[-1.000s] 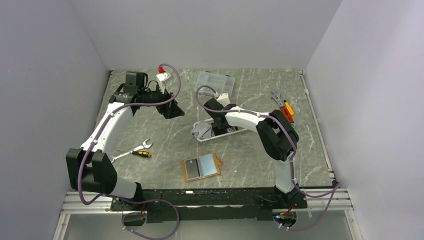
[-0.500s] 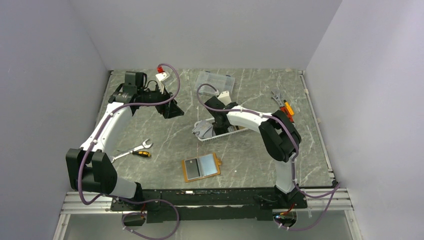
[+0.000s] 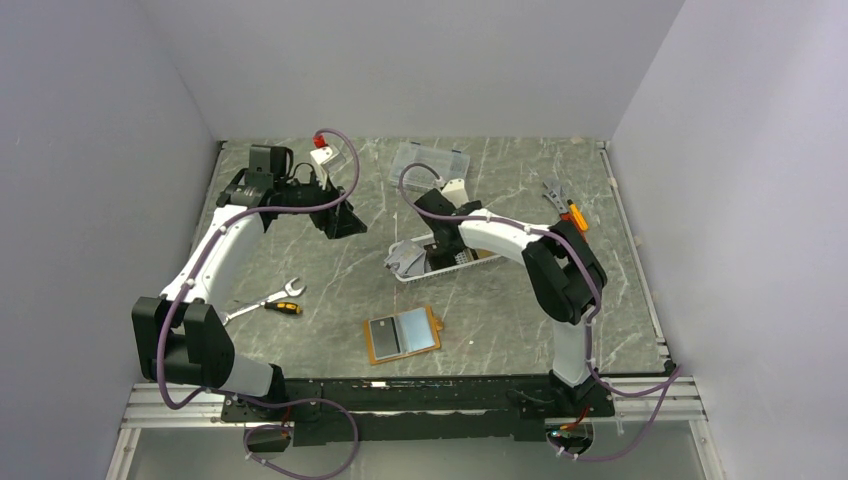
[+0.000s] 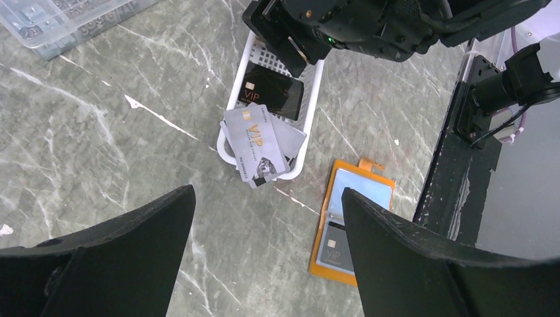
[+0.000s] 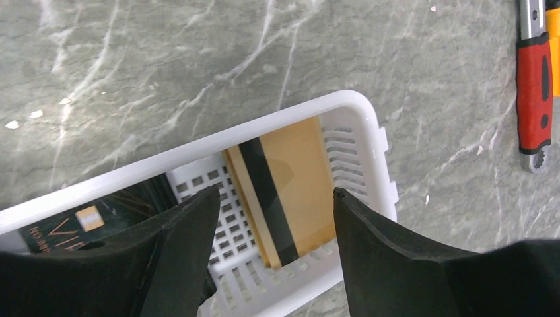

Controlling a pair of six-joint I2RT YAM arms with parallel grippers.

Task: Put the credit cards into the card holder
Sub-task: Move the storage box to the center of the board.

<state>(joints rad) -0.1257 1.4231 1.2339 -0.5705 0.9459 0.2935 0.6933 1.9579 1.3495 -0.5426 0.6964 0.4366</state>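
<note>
The orange card holder point(image 3: 376, 349) lies open on the table near the front, with a grey card point(image 4: 335, 247) and a pale blue card point(image 4: 356, 195) in its pockets. A white slotted basket point(image 3: 470, 265) holds more credit cards: a gold-brown card with a black stripe point(image 5: 287, 188), a black card point(image 4: 272, 90) and grey-white cards point(image 4: 257, 142) hanging over its end. My right gripper point(image 5: 274, 198) is open and empty, hovering over the gold-brown card. My left gripper point(image 4: 267, 198) is open and empty, held high at the back left point(image 3: 340, 218).
A clear compartment box point(image 3: 430, 160) stands at the back. A wrench and a screwdriver with a yellow-black handle point(image 3: 268, 302) lie left of the holder. Red and orange hand tools point(image 3: 568, 218) lie at the right; one shows in the right wrist view point(image 5: 535, 86).
My right arm has shifted slightly over the basket, its elbow swinging to the right. The left arm, the cards and the holder have not moved.
</note>
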